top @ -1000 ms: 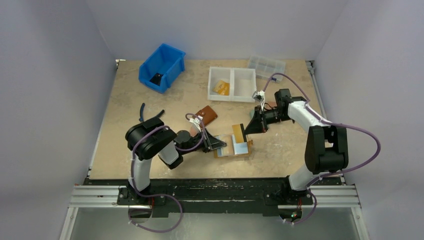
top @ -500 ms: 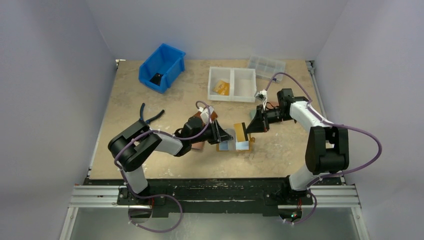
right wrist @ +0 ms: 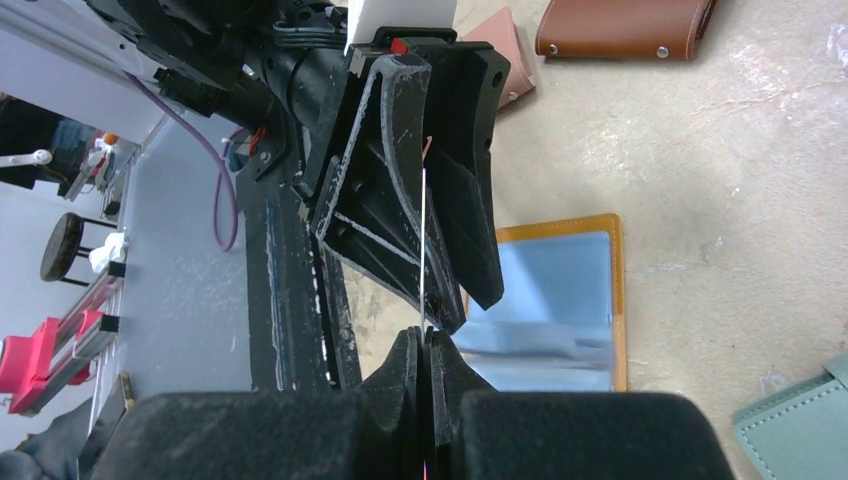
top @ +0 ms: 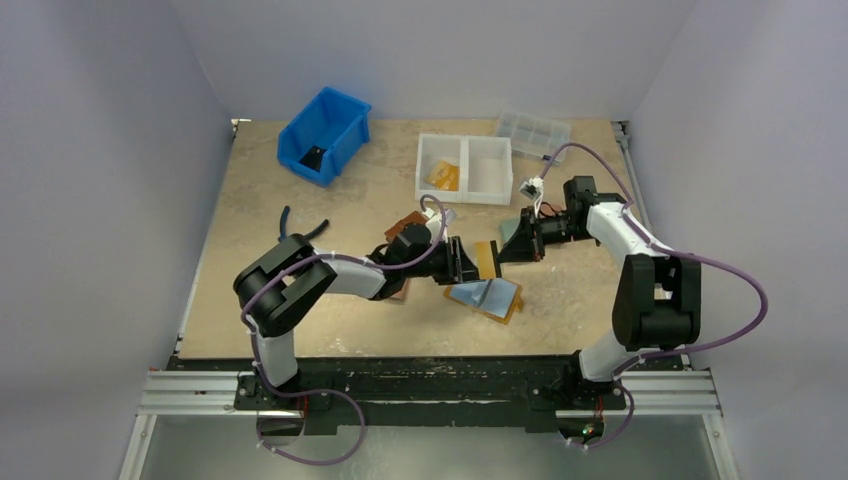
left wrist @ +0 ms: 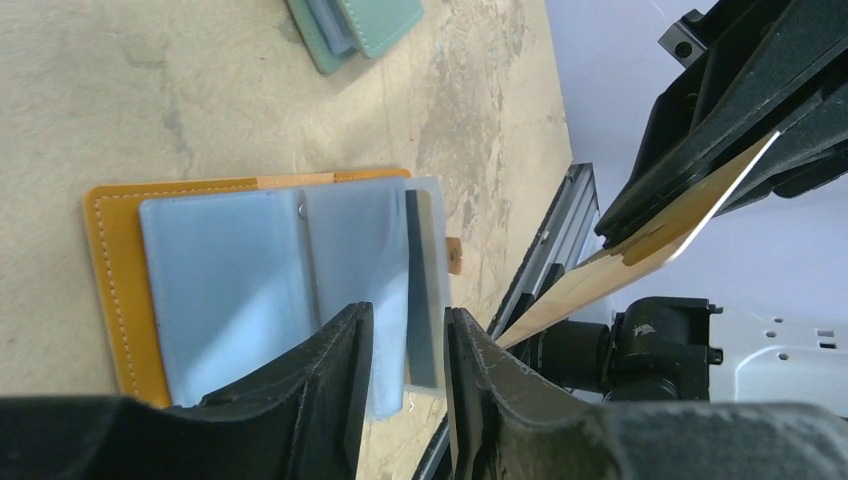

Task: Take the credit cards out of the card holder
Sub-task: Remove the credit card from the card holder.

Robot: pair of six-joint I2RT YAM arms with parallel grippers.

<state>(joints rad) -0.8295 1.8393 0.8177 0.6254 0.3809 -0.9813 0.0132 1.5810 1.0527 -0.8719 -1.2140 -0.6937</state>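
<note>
- Compared with a second ago, the left arm is reaching farther toward the middle of the pale wooden desk [top: 260,200]. The mustard-orange leather-like card holder [top: 487,297] with bluish-grey plastic sleeves is now lying flat and open, shifted to the right and turned askew.
- The left hand [top: 470,266] is hovering over the holder with its fingers spread, gripping nothing. The sleeves are showing through the gap in its wrist view.
- The right hand [right wrist: 424,338] is pinching a thin orange-yellow rectangular credit card [left wrist: 655,235] between pressed-together fingers, holding it in the air, out of the holder.
- The card's free end is sitting just beside the left fingertips; I cannot tell whether they are touching.
- A mint-green wallet [left wrist: 365,20] is lying near the holder, and a dark brown wallet [right wrist: 620,25] is lying behind the left arm.
</note>
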